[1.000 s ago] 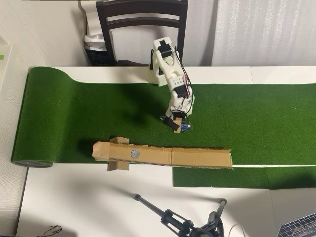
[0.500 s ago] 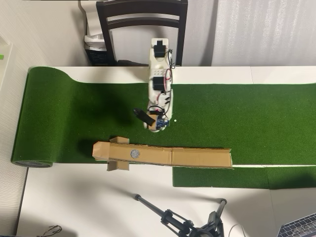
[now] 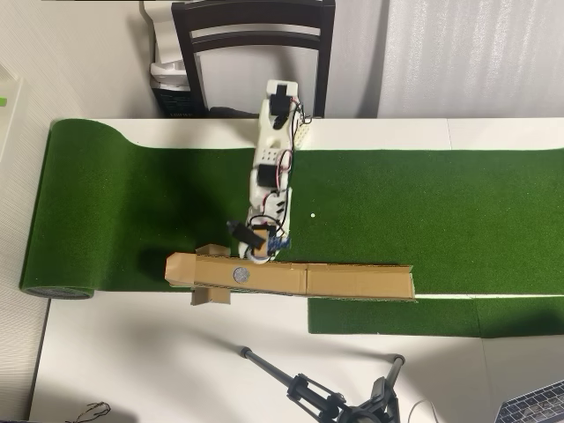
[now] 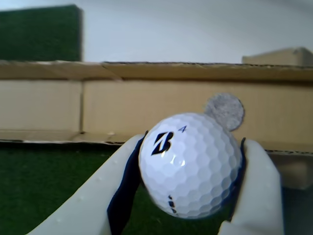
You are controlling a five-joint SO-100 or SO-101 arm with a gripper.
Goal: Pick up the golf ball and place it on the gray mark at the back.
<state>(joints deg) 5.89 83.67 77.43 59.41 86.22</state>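
On a strip of green artificial turf (image 3: 441,211) laid across a white counter (image 3: 132,352), a white robot arm (image 3: 271,159) reaches from the far edge toward a long, shallow cardboard trough (image 3: 352,282) that lies along the turf's near border in the overhead view. Its gripper (image 4: 190,196) is closed around the golf ball (image 4: 190,164), the two pale fingers (image 4: 259,191) pressing the white dimpled sphere from either side, with dark padding visible between finger and ball in the wrist view. A black "B" logo and a small "4" face the wrist camera. Seen from above, the gripper (image 3: 253,249) sits at the trough's far wall, just beside the gray mark (image 3: 240,274), a small round disc on the cardboard floor near the trough's left end; the ball itself cannot be made out from that height. From the wrist, the gray mark (image 4: 224,111) peeks out just above and behind the ball's upper right, against brown cardboard, so the ball is held close to the disc and not resting on it. A tiny white speck (image 3: 312,215) lies on the turf to the right of the arm. A dark wooden chair (image 3: 254,35) stands behind the counter, and a black tripod (image 3: 326,397) lies across the counter's near side.
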